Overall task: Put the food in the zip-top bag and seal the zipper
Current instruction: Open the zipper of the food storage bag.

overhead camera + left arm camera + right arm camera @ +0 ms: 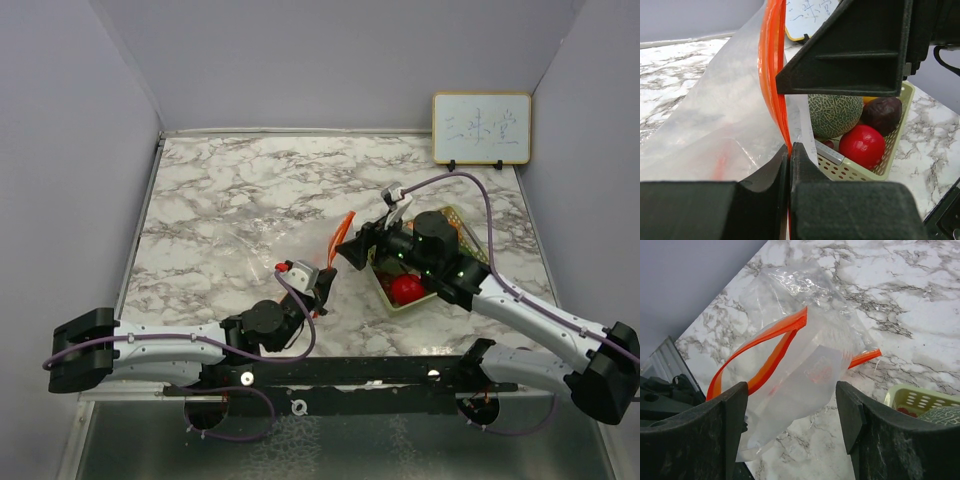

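Left gripper [789, 156]: fingers pressed together, pinching the orange zipper strip [771, 75] of the clear zip-top plastic bag [805, 365]. That holds one lip up off the white marble-pattern table [230, 180]. The rest of the bag trails left of the pinch and lies slack on the table.

Right gripper [791, 390]: fingers spread wide, nothing between them. It's nosed up to the bag mouth, just beside the left gripper, and as far as I can tell it's clear of the plastic.

No food in the bag yet. The green netted melon [835, 114], glossy red apple [862, 145] and dark purple fruit [882, 112] sit in the pale green mesh basket [892, 155], under and behind the right wrist on the right side of the table. A bit of orange shows behind the melon, but I can't tell what it is. There's also a pale grey rectangular piece beside the apple.

Geometry that matters: in the right wrist view the zipper runs diagonally, lower left up to a peak at centre. The two orange lips are parted only slightly. The free lip is dead ahead of the right fingers, while the basket is behind them and to their right.

My read: left is about to let go as right takes hold. Taking the free lip is a short push forward. Going for fruit means backing off and swinging right. The mouth looks narrow for the melon.
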`<state>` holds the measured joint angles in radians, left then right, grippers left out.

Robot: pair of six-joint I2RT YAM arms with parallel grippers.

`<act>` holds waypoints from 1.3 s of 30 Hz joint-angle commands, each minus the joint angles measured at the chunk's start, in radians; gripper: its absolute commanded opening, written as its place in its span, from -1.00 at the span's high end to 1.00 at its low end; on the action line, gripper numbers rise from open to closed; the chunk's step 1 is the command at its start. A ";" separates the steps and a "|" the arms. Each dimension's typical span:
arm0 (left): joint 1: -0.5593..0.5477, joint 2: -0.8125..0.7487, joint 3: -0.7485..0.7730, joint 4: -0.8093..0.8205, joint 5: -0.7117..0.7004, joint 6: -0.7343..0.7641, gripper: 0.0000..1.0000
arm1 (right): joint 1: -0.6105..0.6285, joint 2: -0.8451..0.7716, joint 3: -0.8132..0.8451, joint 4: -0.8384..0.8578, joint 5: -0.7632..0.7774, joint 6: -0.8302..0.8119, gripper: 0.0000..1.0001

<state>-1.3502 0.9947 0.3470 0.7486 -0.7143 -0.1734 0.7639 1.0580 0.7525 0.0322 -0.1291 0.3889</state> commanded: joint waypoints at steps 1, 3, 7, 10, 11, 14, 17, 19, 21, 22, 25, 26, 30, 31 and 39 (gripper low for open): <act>-0.003 -0.005 -0.008 0.054 0.026 -0.011 1.00 | 0.002 0.033 0.027 0.051 0.044 0.012 -0.40; -0.003 0.002 -0.012 0.065 0.027 -0.010 1.00 | 0.002 0.046 0.033 0.070 0.026 0.019 -0.41; -0.003 0.006 -0.019 0.078 0.032 -0.010 1.00 | 0.006 0.067 0.050 0.085 0.019 0.029 -0.45; -0.003 0.014 -0.022 0.081 0.031 -0.004 1.00 | 0.009 0.077 0.054 0.106 0.007 0.048 -0.44; -0.003 0.019 -0.022 0.082 0.030 -0.003 1.00 | 0.010 0.080 0.058 0.112 0.000 0.054 -0.43; -0.003 0.041 -0.025 0.097 0.026 0.003 1.00 | 0.018 0.094 0.074 0.114 -0.015 0.064 -0.29; -0.003 0.059 -0.021 0.115 0.031 0.006 1.00 | 0.026 0.119 0.092 0.087 0.002 0.062 0.03; -0.003 0.064 -0.015 0.120 0.033 0.008 1.00 | 0.030 0.131 0.096 0.063 0.015 0.064 0.44; -0.003 0.065 -0.010 0.120 0.029 0.015 1.00 | 0.031 0.135 0.098 0.025 0.044 0.071 0.83; -0.003 0.061 -0.009 0.118 0.022 0.017 1.00 | 0.033 0.131 0.095 0.010 0.057 0.073 0.91; -0.003 0.032 -0.004 0.072 -0.005 0.019 0.94 | 0.034 0.097 0.087 -0.035 0.104 0.062 0.95; -0.003 0.011 -0.001 0.049 -0.008 0.018 0.73 | 0.034 0.081 0.086 -0.054 0.123 0.053 0.95; -0.003 -0.091 0.001 -0.024 0.034 0.027 -0.06 | 0.035 0.026 0.094 -0.121 0.159 0.021 0.95; -0.003 -0.112 -0.002 -0.027 0.042 0.031 -0.23 | 0.034 0.018 0.097 -0.132 0.156 0.015 0.95; -0.003 -0.124 0.000 0.024 0.037 0.048 -0.38 | 0.046 0.026 0.103 -0.127 0.107 0.031 0.96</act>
<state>-1.3506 0.8368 0.3317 0.7502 -0.6960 -0.1356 0.7929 1.0748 0.8284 -0.0788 -0.0200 0.4229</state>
